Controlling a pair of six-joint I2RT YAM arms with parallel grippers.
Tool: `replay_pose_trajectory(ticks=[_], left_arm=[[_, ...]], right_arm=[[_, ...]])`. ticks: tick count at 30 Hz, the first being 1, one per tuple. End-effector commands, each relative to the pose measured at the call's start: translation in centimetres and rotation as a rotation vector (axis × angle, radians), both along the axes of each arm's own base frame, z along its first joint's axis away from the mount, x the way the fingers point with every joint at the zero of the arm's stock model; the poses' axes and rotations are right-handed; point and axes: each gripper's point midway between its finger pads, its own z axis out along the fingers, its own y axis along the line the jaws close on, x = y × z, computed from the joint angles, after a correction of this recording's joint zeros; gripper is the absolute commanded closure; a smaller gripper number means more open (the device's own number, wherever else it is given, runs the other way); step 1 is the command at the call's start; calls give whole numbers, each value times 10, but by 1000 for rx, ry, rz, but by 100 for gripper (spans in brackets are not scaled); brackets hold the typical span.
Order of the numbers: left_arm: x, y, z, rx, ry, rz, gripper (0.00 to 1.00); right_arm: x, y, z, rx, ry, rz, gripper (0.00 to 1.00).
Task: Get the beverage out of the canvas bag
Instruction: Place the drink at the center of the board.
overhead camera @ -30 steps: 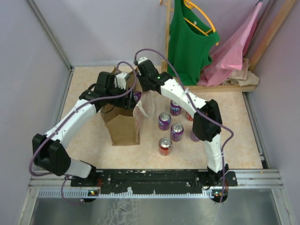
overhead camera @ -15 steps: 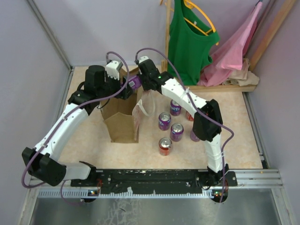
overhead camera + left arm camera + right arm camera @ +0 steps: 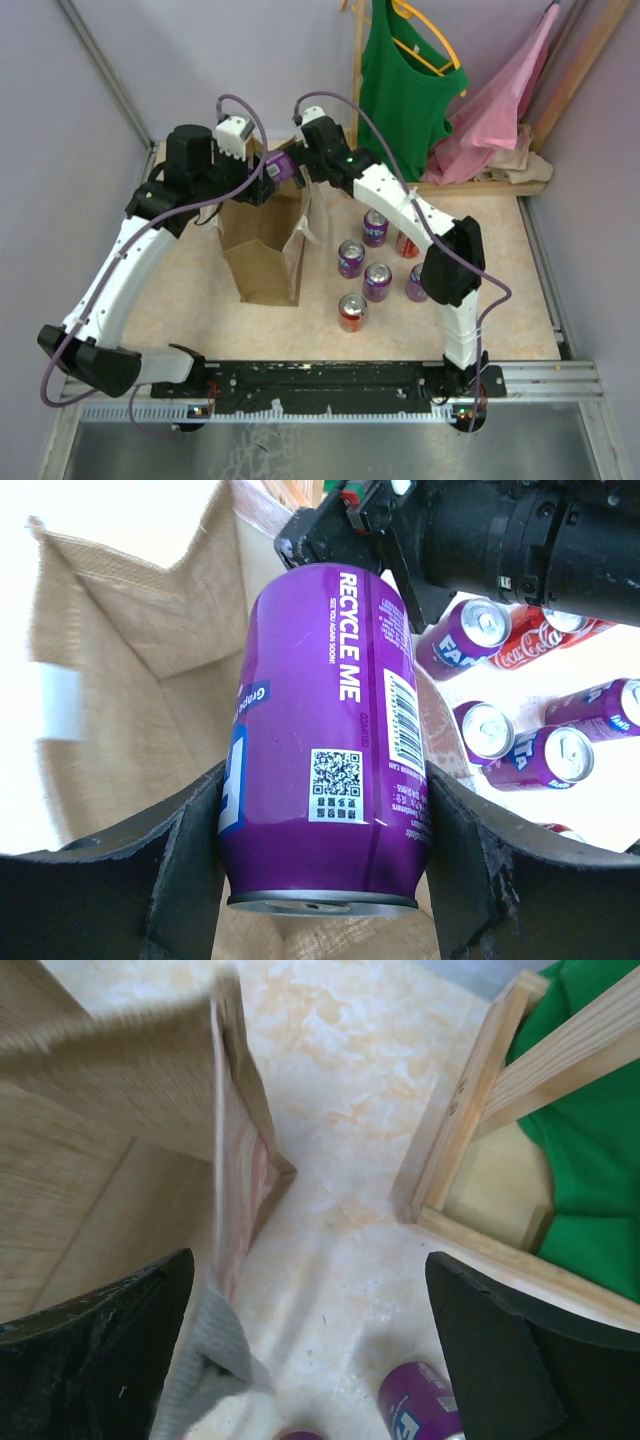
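Purple can (image 3: 320, 680) clamped in left gripper (image 3: 322, 800), hanging over far right corner of canvas bag (image 3: 262, 255) mouth. Its long axis runs out along the fingers, pointing right. Right gripper (image 3: 300, 1345) is spread wide and empty just right of the can, crowding the exit. Loose cans (image 3: 365, 275) stand right of the bag.
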Motion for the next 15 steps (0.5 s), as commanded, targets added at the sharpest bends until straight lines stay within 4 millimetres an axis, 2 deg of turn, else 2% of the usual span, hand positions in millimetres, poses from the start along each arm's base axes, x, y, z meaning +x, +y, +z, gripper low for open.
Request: replay_pose_trajectory(ticks=[1, 5, 9, 12, 15], left_arm=[[-10, -3, 69, -21, -124, -68, 100], [-24, -7, 82, 4, -82, -144, 100], [-34, -5, 93, 31, -77, -177, 100], [-41, -6, 92, 50, -54, -210, 100], [-55, -13, 92, 46, -27, -269, 100]], right_arm=[[-8, -14, 138, 167, -262, -30, 1], [-13, -40, 173, 178, -348, -116, 1], [-18, -80, 193, 137, -424, -270, 1], [-24, -109, 203, 119, -485, -384, 1], [-40, -137, 219, 123, -542, -464, 1]])
